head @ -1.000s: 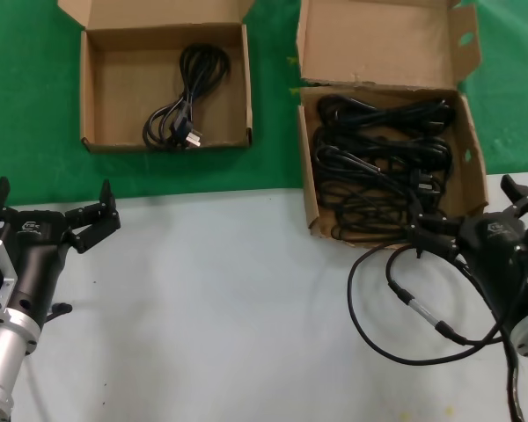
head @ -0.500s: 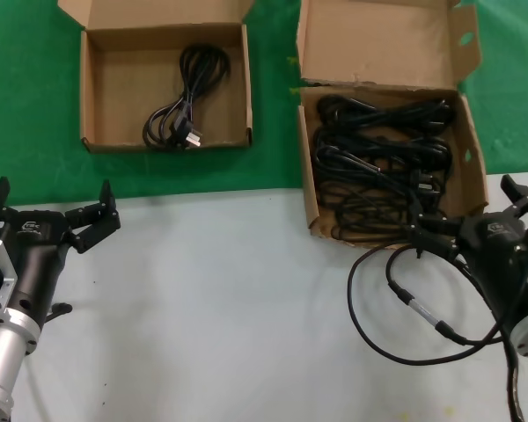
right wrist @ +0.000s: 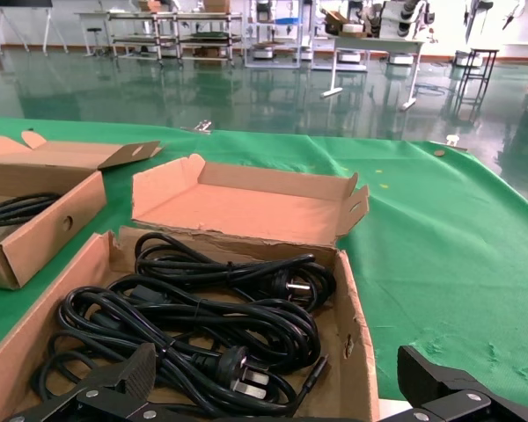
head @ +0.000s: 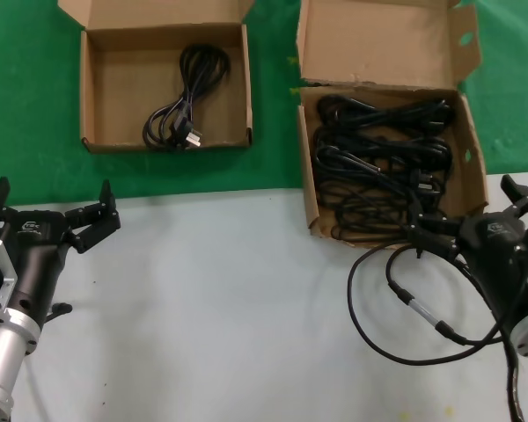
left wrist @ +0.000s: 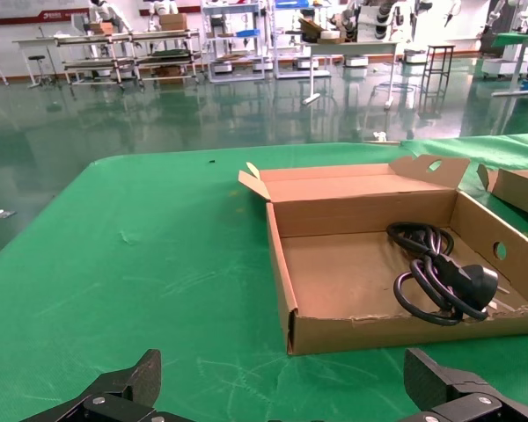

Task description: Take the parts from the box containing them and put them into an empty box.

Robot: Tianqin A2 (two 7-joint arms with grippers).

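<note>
**Tangled cords may come up together**

The right gripper [head: 465,220], fingers spread and empty, sits at the full box [head: 471,167]'s near edge. Its parts [head: 378,167] overlap, so one grab may drag several. The left gripper [head: 51,204], fingers likewise spread, waits above the tabletop [head: 211,299]; one cord [head: 183,110] lies in the other box [head: 97,79].

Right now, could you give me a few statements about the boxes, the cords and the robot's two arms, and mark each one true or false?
1. The left box holds one power cord. True.
2. The right box is empty. False: it holds many black cords.
3. The right gripper has its jaws open at the right box's near edge. True.
4. The left gripper grips a cord. False: its jaws are open and hold nothing.
5. Both boxes sit on the green mat. True.
</note>
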